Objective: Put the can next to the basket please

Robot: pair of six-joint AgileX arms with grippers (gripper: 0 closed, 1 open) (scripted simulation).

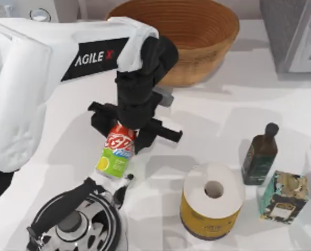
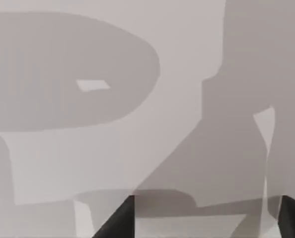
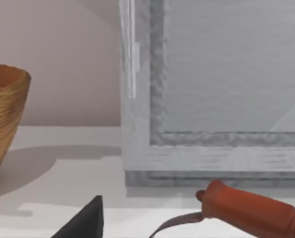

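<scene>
Biggest hazard: bumping the basket (image 1: 197, 63), well beyond the left gripper (image 1: 126, 130) on its far side, by carrying in too fast or setting down too close. Next, clipping the kettle (image 1: 77, 222), near the gripper on its near side, by dipping or swinging back during the carry. Then brushing the paper roll (image 1: 213, 201), off to the gripper's right, on too wide a sweep. Smallest but likeliest: upsetting the can (image 1: 115, 154), held in the gripper, red top tucked under the wrist, green end poking out toward the kettle. Appears slanted from above, so real risk of toppling it at set-down or squeezing it out sideways with an off-centre pinch.

Reaching in from the left, forearm laid across the table, wrist bent downward. Left gripper spread wide: fingertips (image 2: 118, 222) well apart, the can clamped between them. Can well apart from the basket, not yet delivered. Right gripper (image 3: 90, 220) parked far off, near a grey cabinet (image 3: 212, 74), with an orange-handled tool (image 3: 257, 210) just beside.
</scene>
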